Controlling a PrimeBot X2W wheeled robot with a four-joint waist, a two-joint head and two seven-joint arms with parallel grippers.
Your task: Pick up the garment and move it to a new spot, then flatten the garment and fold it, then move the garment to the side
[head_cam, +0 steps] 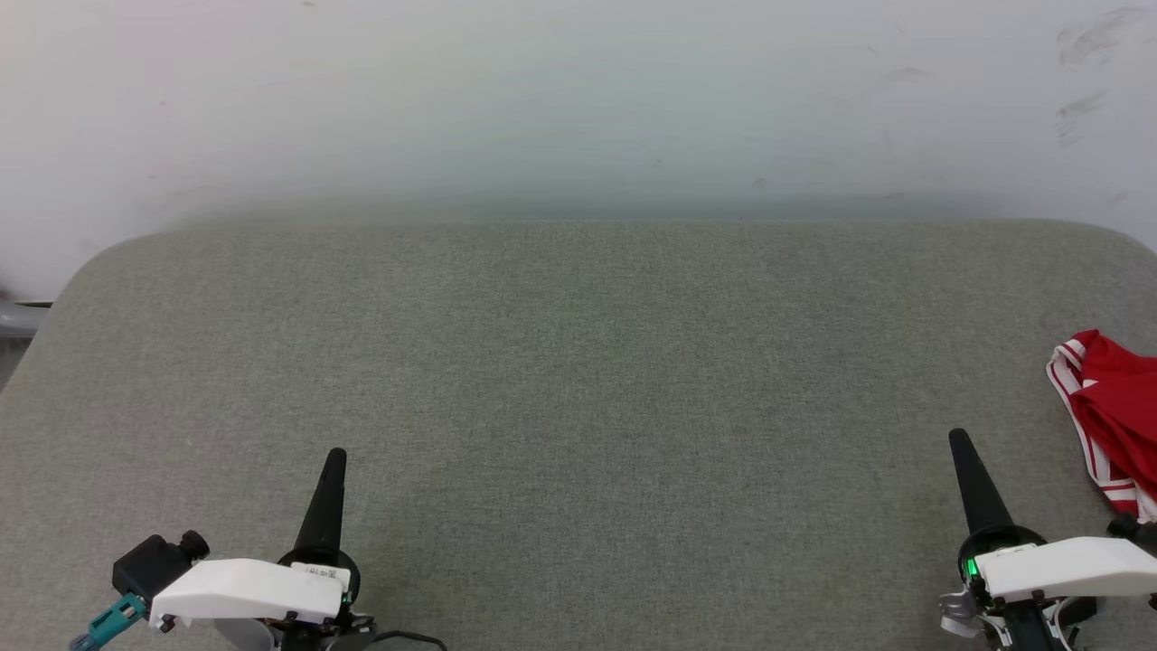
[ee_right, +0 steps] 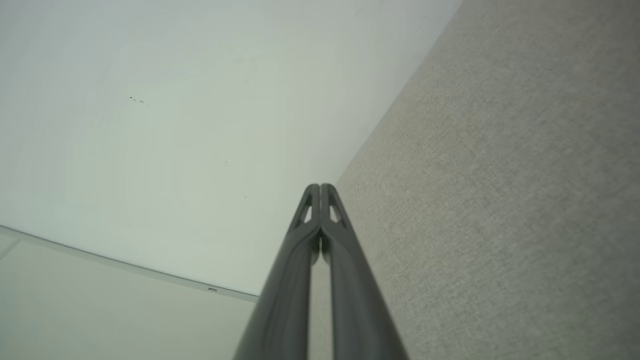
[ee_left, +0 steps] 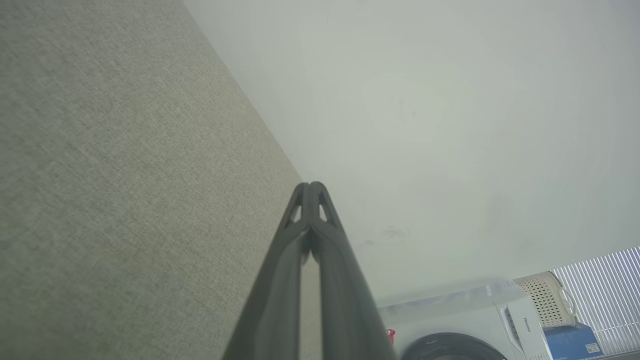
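Observation:
The garment, red with white-and-red striped trim, lies bunched at the right edge of the grey fabric table, partly cut off by the head view's border. My right gripper is shut and empty at the lower right, its tip a short way left of the garment and apart from it. My left gripper is shut and empty at the lower left. Each wrist view looks along closed fingers, left gripper and right gripper, over the bare table surface toward the wall.
A white wall rises right behind the table's far edge. In the left wrist view a white washing machine, a pale laundry basket and a blue box stand beyond the table.

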